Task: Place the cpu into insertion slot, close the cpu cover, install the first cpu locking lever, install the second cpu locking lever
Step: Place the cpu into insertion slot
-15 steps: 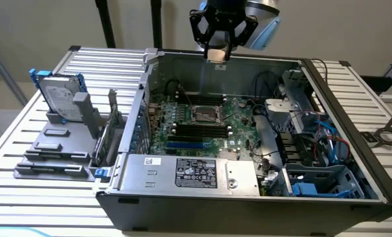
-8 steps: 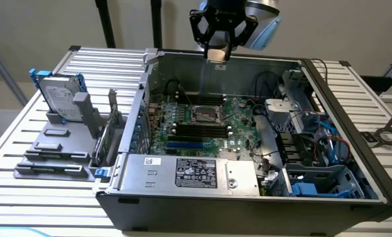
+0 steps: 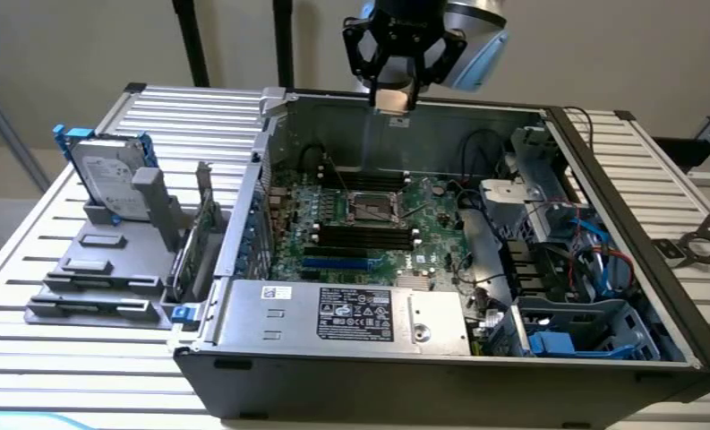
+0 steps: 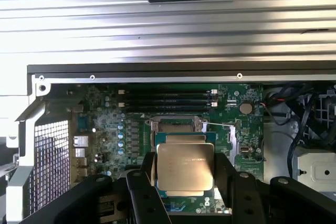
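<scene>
We see the gripper [image 3: 393,93] clasping the cpu [image 4: 185,167] by its edges, high above the insertion slot [image 3: 372,206]. Should the chip sit tilted or off-centre on meeting the socket, we judge it could bend pins.

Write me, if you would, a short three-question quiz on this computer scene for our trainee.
1. True or false: the cpu already sits in the insertion slot.
2. What does the tool hold? A) a memory stick B) the cpu C) a cable D) nothing
3. Fill in: the hard drive stands outside the computer case, on the exterior view's ___.

Key: 1 false, since the chip is gripped in the tool, clear of the slot; 2 B; 3 left.
</scene>
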Robot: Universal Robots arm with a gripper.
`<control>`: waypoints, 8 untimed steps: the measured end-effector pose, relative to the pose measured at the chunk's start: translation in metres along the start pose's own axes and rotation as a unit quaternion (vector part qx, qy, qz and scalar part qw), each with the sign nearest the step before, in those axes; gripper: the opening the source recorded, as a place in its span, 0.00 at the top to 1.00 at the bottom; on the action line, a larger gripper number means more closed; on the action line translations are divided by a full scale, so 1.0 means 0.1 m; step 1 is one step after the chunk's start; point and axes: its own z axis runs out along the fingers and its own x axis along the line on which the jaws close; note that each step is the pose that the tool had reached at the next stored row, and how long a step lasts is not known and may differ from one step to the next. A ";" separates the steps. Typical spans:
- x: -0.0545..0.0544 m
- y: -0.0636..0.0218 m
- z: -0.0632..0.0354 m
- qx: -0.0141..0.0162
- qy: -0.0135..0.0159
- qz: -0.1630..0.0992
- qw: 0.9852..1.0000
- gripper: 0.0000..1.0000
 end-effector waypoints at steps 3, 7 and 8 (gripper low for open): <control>0.00 -0.001 0.007 0.000 -0.002 0.023 1.000 0.45; 0.00 -0.001 0.016 0.000 -0.003 0.051 0.999 0.45; 0.00 -0.002 0.018 0.000 -0.003 0.058 0.998 0.45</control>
